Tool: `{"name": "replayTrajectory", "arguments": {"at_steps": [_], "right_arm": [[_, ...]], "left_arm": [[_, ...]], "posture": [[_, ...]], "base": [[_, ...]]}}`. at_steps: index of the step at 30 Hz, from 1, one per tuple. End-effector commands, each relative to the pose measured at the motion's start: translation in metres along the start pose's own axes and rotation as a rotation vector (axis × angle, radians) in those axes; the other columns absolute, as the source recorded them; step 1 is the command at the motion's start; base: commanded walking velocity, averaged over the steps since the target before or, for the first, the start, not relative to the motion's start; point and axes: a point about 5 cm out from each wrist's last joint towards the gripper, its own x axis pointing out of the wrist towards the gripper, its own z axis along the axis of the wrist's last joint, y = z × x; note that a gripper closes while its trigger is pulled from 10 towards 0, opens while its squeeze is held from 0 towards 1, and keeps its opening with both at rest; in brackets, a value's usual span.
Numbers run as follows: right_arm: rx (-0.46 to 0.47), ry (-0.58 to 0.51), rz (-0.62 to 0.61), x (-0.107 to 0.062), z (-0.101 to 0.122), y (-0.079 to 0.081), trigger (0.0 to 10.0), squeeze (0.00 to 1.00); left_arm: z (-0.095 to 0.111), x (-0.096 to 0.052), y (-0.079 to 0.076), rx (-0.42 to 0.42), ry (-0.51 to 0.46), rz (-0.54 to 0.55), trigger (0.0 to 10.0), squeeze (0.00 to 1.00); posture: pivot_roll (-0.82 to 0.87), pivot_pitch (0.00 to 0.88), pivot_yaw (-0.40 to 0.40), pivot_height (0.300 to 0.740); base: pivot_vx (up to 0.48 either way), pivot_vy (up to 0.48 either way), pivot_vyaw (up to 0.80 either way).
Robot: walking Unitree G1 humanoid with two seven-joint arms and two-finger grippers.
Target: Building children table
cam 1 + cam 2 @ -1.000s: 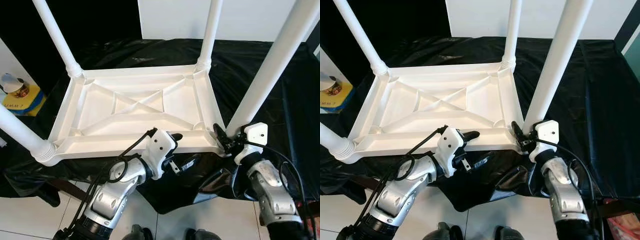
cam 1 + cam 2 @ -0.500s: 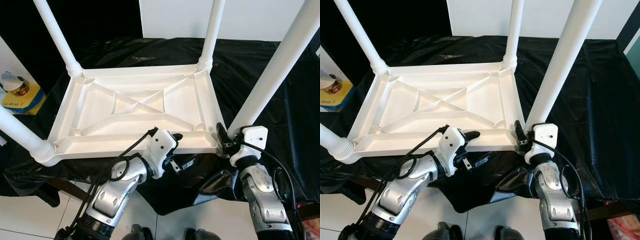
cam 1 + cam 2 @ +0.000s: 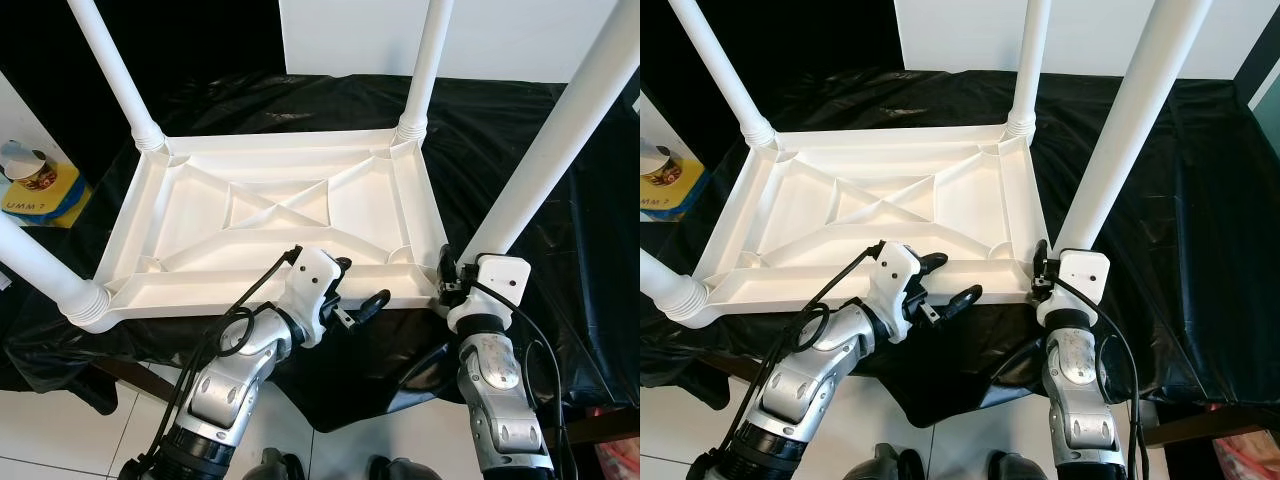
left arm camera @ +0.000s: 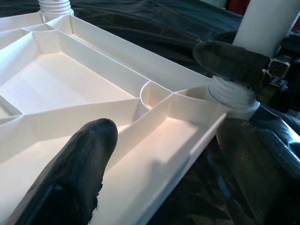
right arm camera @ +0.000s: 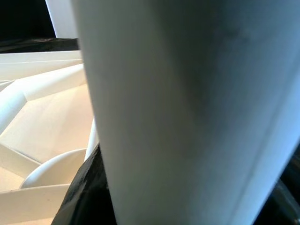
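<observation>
Tabletop inverted, legs pointing up; right hand grips near leg

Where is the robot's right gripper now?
The right gripper sits at the upturned white tabletop's near right corner, against the base of the near right leg.

We see the near right table leg run out past the picture's top edge, and its screw collar sits hidden behind the right gripper. Up close, that leg is a blur, covering the fingers, so we cannot judge their grip.
</observation>
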Motion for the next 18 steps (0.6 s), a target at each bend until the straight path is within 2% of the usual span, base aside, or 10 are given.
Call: {"name": "replayTrajectory", "arguments": {"at_steps": [1,10,11,18], "right_arm": [[-0.003,0.102,-0.020,-0.009,-0.018,-0.002,10.0,0.00],[-0.004,0.055,0.038,-0.007,-0.011,-0.001,10.0,0.00],[-0.011,0.047,0.050,-0.006,-0.010,-0.003,10.0,1.00],[-0.026,0.025,0.103,-0.003,-0.006,-0.011,10.0,1.00]], "left_arm": [[-0.005,0.000,0.007,-0.016,0.033,0.120,10.0,0.00],[-0.002,0.002,0.002,-0.011,0.018,0.064,10.0,0.00],[-0.002,0.001,0.001,-0.003,0.012,0.050,10.0,0.00],[-0.001,0.000,-0.002,-0.009,0.004,0.016,10.0,0.00]], "posture": [[-0.08,0.158,0.028,0.740],[-0.08,0.154,0.019,0.740],[-0.08,0.152,0.016,0.740],[-0.08,0.145,0.014,0.740]], "base": [[0.000,0.000,0.00],[0.000,0.000,0.00],[0.000,0.000,0.00],[0.000,0.000,0.00]]}}
